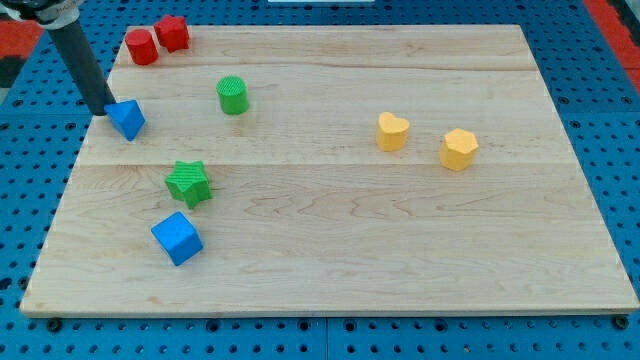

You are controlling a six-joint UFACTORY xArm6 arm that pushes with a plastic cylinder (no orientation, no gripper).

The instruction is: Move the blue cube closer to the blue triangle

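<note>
Blue cube (pixel 177 238): lay near the view's bottom left of the tabletop (pixel 330 250), well apart from the blue triangle (pixel 128 119), which sat toward the upper left; the task appeared barely begun, with the whole gap between the two left to close. My tip (pixel 103 110): stood just beside the blue triangle on its left, touching or nearly so (contact could not be settled), and far from the cube it must push. Jaws: none fitted, the arm ending in a plain rod, so no opening to record. Green star (pixel 188 183): lay between cube and triangle, close to the straight path, judged the main obstruction. Green cylinder (pixel 232 95): right of the triangle, clear of the route. Red cylinder (pixel 141 47) and red block (pixel 172 33): top left corner, side by side. Yellow heart (pixel 392 131) and yellow block (pixel 459 149): far right of centre, irrelevant.
</note>
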